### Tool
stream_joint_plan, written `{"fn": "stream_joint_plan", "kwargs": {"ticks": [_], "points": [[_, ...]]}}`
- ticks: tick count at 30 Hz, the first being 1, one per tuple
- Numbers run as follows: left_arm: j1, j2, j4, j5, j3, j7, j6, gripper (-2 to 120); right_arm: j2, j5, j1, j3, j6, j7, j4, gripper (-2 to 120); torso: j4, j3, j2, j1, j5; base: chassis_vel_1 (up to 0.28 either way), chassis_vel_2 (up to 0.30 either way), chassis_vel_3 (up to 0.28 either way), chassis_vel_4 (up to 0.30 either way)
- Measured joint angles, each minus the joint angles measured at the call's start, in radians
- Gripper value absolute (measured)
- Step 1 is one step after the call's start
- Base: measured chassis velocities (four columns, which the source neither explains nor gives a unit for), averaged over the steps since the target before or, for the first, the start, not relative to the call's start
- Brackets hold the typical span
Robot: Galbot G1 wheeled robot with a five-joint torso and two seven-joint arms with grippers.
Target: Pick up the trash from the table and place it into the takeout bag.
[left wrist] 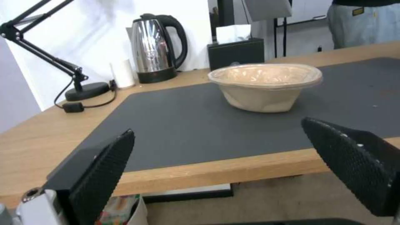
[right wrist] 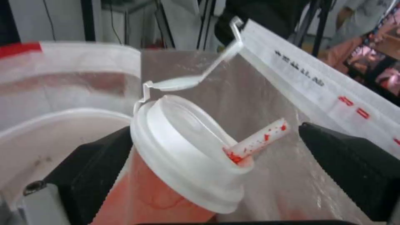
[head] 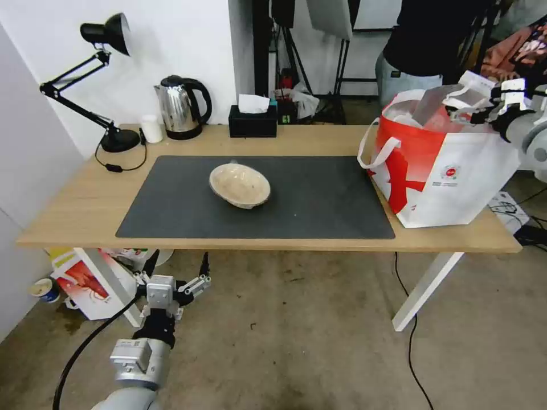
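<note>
Across the long light-wood table (head: 74, 222), a dark grey mat (head: 319, 210) covers most of the surface, with the takeout bag (head: 456, 182) standing upright at the table's right end, its red side panel facing the mat and its white strap handles hanging loose. Over the bag's open mouth the right hand (head: 476, 105) hangs at the rim; in the right wrist view its fingers (right wrist: 350, 168) stand wide apart on either side of the red cup (right wrist: 167, 190), which tilts inside the foil lining with its white lid and a red-spotted straw (right wrist: 260, 140) uppermost, and whether a finger touches the cup cannot be told. Beside the cup inside the bag lies the white round bowl (right wrist: 54, 140). At the mat's centre the beige shallow paper bowl (head: 239, 185) sits upright on its base, well apart from the bag. Below the table's front edge, the left hand (head: 176, 276) hovers over the floor with fingers (left wrist: 104, 168) spread wide and nothing between them, pointed toward the paper bowl. Along the back edge stand a desk lamp (head: 105, 85), a steel kettle (head: 181, 108) and a black tissue box (head: 252, 121)
</note>
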Motion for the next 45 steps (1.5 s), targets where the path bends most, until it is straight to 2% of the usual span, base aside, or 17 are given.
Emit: {"fn": "stream_joint_plan", "kwargs": {"ticks": [5,16,19,29,33,38,41,42,45], "points": [[0.0,0.0,0.0,0.0,0.0,0.0,0.0,100,-0.005,-0.003,0.01,-0.004,-0.065,0.005,0.005,100,0.0,0.0,0.0,0.0,0.0001,0.0,0.0,0.0,0.0],[0.0,0.0,0.0,0.0,0.0,0.0,0.0,100,0.001,0.002,0.01,0.009,-0.119,0.009,0.026,100,0.0001,0.0,0.0,0.0,0.0,0.0,0.0,0.0,0.0],[0.0,0.0,0.0,0.0,0.0,0.0,0.0,100,0.0,0.032,0.022,0.018,-0.188,0.053,0.041,100,-0.0001,0.0,0.0,0.0,0.0,0.0,0.0,0.0,0.0],[0.0,0.0,0.0,0.0,0.0,0.0,0.0,100,0.01,0.164,0.045,0.036,-0.188,0.142,0.047,100,0.0,0.0,0.0,0.0,0.0001,0.0,0.0,0.0,0.0],[0.0,0.0,0.0,0.0,0.0,0.0,0.0,100,0.025,0.252,0.068,0.04,-0.203,0.268,0.065,100,0.0002,0.0,0.0,0.0,-0.0002,0.0,0.0,0.0,0.0],[0.0,0.0,0.0,0.0,0.0,0.0,0.0,100,0.036,0.313,0.068,0.058,-0.19,0.321,0.073,100,-0.0001,0.0,0.0,0.0,0.0001,0.0,0.0,0.0,0.0],[0.0,0.0,0.0,0.0,0.0,0.0,0.0,100,0.048,0.457,0.076,0.075,-0.217,0.44,0.085,100,-0.0003,0.0,0.0,0.0,-0.0001,0.0,0.0,0.0,0.0],[0.0,0.0,0.0,0.0,0.0,0.0,0.0,100,0.048,0.457,0.076,0.075,-0.217,0.44,0.085,100,-0.0003,0.0,0.0,0.0,-0.0001,0.0,0.0,0.0,0.0],[0.0,0.0,0.0,0.0,0.0,0.0,0.0,100,0.068,0.507,0.086,0.067,-0.235,0.534,0.082,100,0.0002,0.0,0.0,0.0,0.0,0.0,0.0,0.0,0.0]]}}
